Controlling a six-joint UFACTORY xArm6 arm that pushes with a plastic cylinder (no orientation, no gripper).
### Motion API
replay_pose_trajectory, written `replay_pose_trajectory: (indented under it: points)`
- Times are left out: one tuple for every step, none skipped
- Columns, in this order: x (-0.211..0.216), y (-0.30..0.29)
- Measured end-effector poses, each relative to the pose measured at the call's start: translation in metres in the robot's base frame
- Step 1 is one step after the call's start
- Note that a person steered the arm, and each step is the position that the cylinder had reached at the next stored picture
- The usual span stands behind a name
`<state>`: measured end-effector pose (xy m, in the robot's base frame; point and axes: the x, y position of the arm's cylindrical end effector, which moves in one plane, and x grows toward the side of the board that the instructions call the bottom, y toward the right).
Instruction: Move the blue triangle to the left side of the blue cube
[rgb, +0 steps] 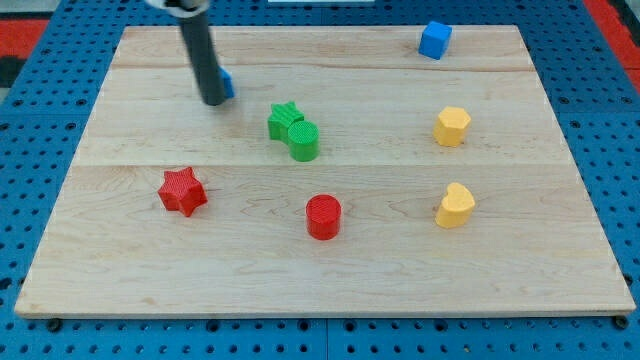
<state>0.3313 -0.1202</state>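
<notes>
My tip (214, 101) rests on the wooden board (320, 270) at the upper left, directly in front of the blue triangle (227, 84), which is almost wholly hidden behind the rod so that only a sliver shows at the rod's right edge. Whether tip and triangle touch cannot be told; the rod is bare and holds nothing. The blue cube (434, 40) sits well apart at the view's top right, and the green star (283, 119) lies to the lower right of the tip.

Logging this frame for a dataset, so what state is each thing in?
my tip: down on the board, in front of the blue triangle.
blue triangle: mostly hidden behind the rod.
blue cube: alone near the view's top right.
green star: touching the green cylinder.
</notes>
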Motion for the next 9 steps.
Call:
replay_pose_trajectory:
  points:
    - [-0.009,-0.028]
    - [-0.014,-0.066]
    - [-0.029,-0.047]
    - [-0.041,0.005]
    - [-0.050,0.032]
    - [-0.051,0.073]
    - [-0.070,0.103]
    - [-0.092,0.119]
    - [-0.093,0.148]
